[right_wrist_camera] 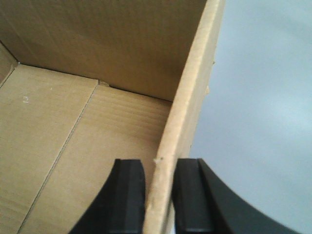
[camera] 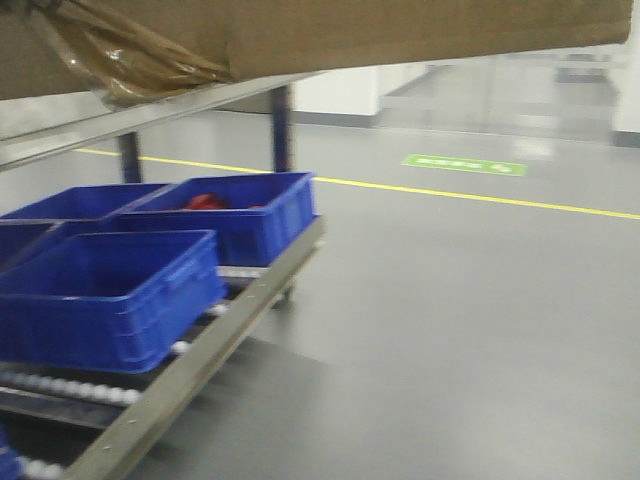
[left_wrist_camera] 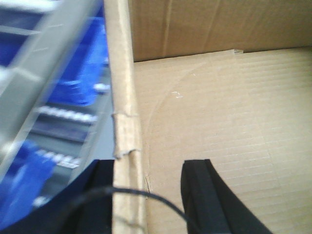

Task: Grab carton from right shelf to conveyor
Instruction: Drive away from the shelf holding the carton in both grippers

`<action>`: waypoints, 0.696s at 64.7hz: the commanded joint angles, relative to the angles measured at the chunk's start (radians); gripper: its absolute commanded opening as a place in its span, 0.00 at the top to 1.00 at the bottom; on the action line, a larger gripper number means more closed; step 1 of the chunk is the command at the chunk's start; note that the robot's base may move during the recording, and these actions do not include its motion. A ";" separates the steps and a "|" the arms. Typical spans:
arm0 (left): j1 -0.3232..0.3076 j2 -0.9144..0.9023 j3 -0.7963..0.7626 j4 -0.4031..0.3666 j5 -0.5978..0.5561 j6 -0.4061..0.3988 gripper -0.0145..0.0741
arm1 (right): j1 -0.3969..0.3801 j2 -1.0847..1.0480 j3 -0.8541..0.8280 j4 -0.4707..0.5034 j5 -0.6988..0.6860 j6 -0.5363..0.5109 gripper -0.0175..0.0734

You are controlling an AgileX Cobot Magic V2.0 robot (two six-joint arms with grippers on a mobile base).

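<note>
Carton (camera: 400,30), plain brown, taped underside: you have it above the blue bins (camera: 110,290). Right gripper (right_wrist_camera: 158,163): pinched tight on one wall. Left gripper (left_wrist_camera: 148,165): astride another wall, inner finger standing off. Green floor sign (camera: 465,165): lettering illegible.

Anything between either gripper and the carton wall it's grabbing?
Only a cable, at the left gripper. The right gripper is shut on a side wall of the open brown cardboard carton. The left gripper straddles the opposite wall, outer finger against it; a gap shows beside the inner finger, crossed by a thin black cable.
</note>
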 commanded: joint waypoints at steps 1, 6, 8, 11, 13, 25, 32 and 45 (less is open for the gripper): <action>-0.014 -0.011 -0.003 -0.071 -0.009 0.034 0.85 | 0.001 -0.014 -0.004 0.007 -0.103 -0.026 0.88; -0.014 -0.011 -0.003 -0.071 -0.009 0.034 0.85 | 0.001 -0.014 -0.004 0.007 -0.103 -0.026 0.88; -0.014 -0.011 -0.003 -0.071 -0.009 0.034 0.85 | 0.001 -0.014 -0.004 0.007 -0.103 -0.026 0.88; -0.014 -0.011 -0.003 -0.071 -0.009 0.034 0.85 | 0.001 -0.014 -0.004 0.007 -0.103 -0.026 0.88; -0.014 -0.011 -0.003 -0.071 -0.009 0.034 0.85 | 0.001 -0.014 -0.004 0.007 -0.103 -0.026 0.88; -0.014 -0.011 -0.003 -0.071 -0.009 0.034 0.85 | 0.001 -0.014 -0.004 0.007 -0.103 -0.026 0.88; -0.014 -0.011 -0.003 -0.071 -0.009 0.034 0.85 | 0.001 -0.014 -0.004 0.009 -0.102 -0.026 0.88; -0.014 -0.011 -0.003 -0.071 -0.009 0.034 0.85 | 0.001 -0.014 -0.004 0.009 -0.102 -0.026 0.88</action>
